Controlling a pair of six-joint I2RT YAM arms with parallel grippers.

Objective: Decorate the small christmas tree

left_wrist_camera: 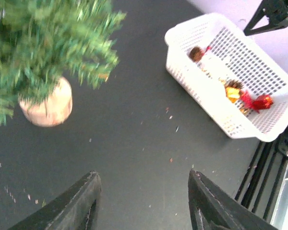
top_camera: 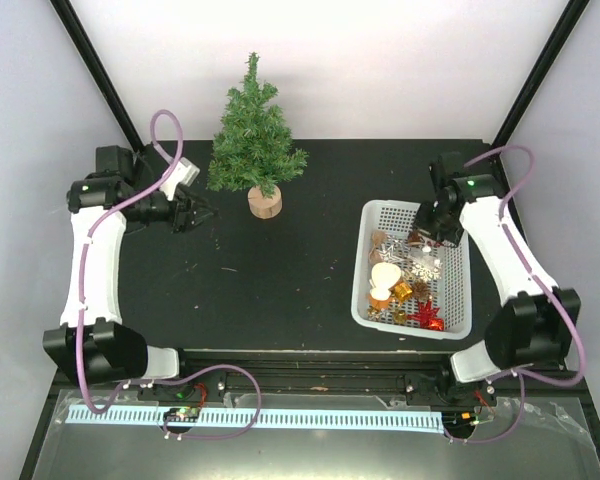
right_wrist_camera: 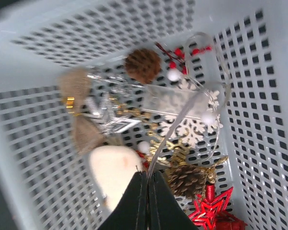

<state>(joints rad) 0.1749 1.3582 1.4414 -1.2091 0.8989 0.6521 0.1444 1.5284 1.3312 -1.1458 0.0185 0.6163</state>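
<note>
The small christmas tree [top_camera: 252, 130] stands on its wooden disc base [top_camera: 264, 203] at the back middle of the black table; it also shows in the left wrist view [left_wrist_camera: 43, 43]. My left gripper [top_camera: 205, 213] is open and empty, high over the mat left of the tree [left_wrist_camera: 143, 175]. My right gripper [top_camera: 427, 232] is above the white basket [top_camera: 365, 260]. It is shut [right_wrist_camera: 147, 173] on a thin clear ribbon [right_wrist_camera: 175, 124] that loops up over the ornaments, with white balls along it.
The basket [right_wrist_camera: 86, 28] holds a brown pine cone [right_wrist_camera: 142, 64], a burlap bow [right_wrist_camera: 79, 120], a cream ornament [right_wrist_camera: 115, 170], a white snowflake [right_wrist_camera: 192, 129], a gold-tipped pine cone [right_wrist_camera: 187, 179] and a red star [right_wrist_camera: 209, 211]. Small crumbs lie on the mat [left_wrist_camera: 149, 129].
</note>
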